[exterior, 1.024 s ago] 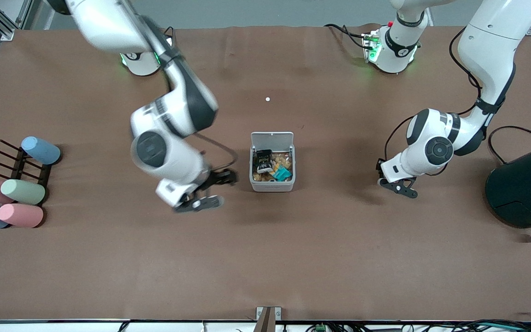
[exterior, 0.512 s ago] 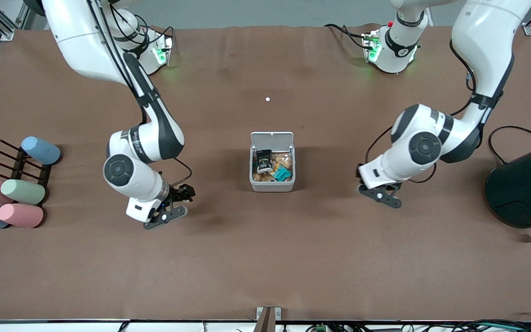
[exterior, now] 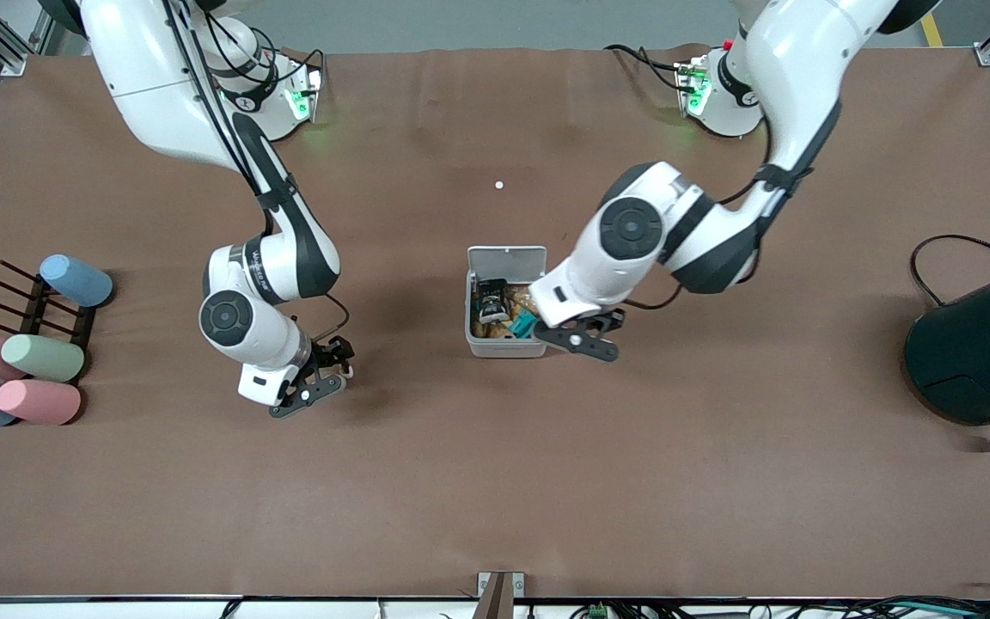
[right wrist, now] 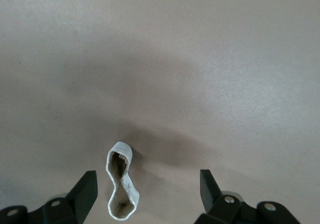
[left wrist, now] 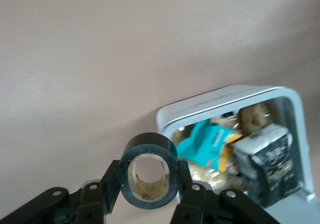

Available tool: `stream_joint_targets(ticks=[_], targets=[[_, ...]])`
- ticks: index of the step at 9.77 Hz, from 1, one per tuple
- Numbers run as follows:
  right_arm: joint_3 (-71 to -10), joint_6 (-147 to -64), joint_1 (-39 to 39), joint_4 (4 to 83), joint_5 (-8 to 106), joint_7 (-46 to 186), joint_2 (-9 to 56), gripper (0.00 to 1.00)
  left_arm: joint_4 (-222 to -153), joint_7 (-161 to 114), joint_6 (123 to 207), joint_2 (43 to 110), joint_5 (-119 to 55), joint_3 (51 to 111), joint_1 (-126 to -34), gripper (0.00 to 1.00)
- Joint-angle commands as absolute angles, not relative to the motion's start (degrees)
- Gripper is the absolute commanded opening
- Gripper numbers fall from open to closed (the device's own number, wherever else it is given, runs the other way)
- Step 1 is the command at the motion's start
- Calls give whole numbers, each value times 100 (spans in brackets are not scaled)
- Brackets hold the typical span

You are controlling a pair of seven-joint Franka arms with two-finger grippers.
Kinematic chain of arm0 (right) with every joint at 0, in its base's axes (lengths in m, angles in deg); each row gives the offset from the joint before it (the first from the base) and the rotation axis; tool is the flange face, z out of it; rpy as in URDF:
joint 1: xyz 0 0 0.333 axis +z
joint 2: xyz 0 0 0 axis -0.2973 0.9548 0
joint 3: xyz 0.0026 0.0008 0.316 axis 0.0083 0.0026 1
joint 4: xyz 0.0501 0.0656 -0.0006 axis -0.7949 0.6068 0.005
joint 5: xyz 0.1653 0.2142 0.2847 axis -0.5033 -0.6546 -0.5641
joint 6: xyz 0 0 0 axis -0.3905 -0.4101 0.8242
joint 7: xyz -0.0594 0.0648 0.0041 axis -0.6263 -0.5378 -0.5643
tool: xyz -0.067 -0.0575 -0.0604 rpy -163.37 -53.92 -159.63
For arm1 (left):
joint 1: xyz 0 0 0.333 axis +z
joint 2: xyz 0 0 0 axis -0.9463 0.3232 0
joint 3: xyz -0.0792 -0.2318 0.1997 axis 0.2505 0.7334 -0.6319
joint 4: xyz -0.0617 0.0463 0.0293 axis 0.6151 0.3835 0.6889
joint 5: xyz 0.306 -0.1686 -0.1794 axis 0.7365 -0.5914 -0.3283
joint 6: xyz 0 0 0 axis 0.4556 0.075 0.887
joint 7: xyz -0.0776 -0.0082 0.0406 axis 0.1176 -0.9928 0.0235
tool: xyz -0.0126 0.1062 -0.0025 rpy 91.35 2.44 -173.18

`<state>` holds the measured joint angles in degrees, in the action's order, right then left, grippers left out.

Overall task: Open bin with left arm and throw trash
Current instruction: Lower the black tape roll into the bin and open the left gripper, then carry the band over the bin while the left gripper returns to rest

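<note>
The white bin [exterior: 504, 348] stands mid-table with its lid [exterior: 507, 258] raised. Inside it lie a black foil packet [exterior: 491, 301] and other wrappers. My left gripper [exterior: 585, 340] is just beside the bin, toward the left arm's end of the table. It is shut on the black tape ring [left wrist: 148, 176] with a brown core. The left wrist view shows the open bin [left wrist: 200, 104] and the packet [left wrist: 267, 166] past the ring. My right gripper [exterior: 310, 391] is open, low over the table, toward the right arm's end. The squashed white cardboard ring lies on the table between its fingers [right wrist: 85, 191].
A large dark teal drum [exterior: 980, 352] stands at the left arm's end of the table. Several pastel cylinders [exterior: 31, 352] lie on a dark rack at the right arm's end. A small white dot [exterior: 499, 185] lies farther from the camera than the bin.
My left gripper has swung from the left arm's end of the table to the bin's side. My right gripper has moved away from the bin, then stayed nearly still.
</note>
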<state>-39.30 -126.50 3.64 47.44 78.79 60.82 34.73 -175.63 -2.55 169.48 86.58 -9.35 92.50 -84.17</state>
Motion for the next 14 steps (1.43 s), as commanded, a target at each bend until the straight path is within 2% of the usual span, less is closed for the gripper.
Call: stream_joint_targets(ticks=[1,4,5,6,7,8,9,10,14], targets=[[-3851,-12641,458,4828,7929,6064,3396,79,-17216,101,16873,8807,-865,8571,-9202,0],[-3851,-12693,538,4828,7929,6055,3500,79,-17136,691,16873,9001,-865,8339,-9680,2],[-3851,-12694,512,4819,7929,6047,3545,79,-17136,683,16864,8992,-856,8339,-9672,11],[-3851,-12702,512,4811,7929,6055,3580,78,-17136,640,16873,8992,-848,8339,-9620,56],[-3851,-12711,512,4802,7920,6055,3615,67,-17145,622,16864,8957,-839,8330,-9576,100],[-3851,-12703,529,4802,7903,6055,3615,43,-17145,630,16829,8905,-847,8330,-9540,100],[-3851,-12720,538,4802,7894,6055,3624,15,-17145,631,16794,8782,-847,8322,-9366,100],[-3860,-12720,555,4793,7894,6055,3624,0,-17154,622,16655,8642,-908,8374,-9164,100],[-3843,-12484,599,4610,7876,6230,3563,0,-17145,360,15786,7781,-1242,8479,-7988,100]])
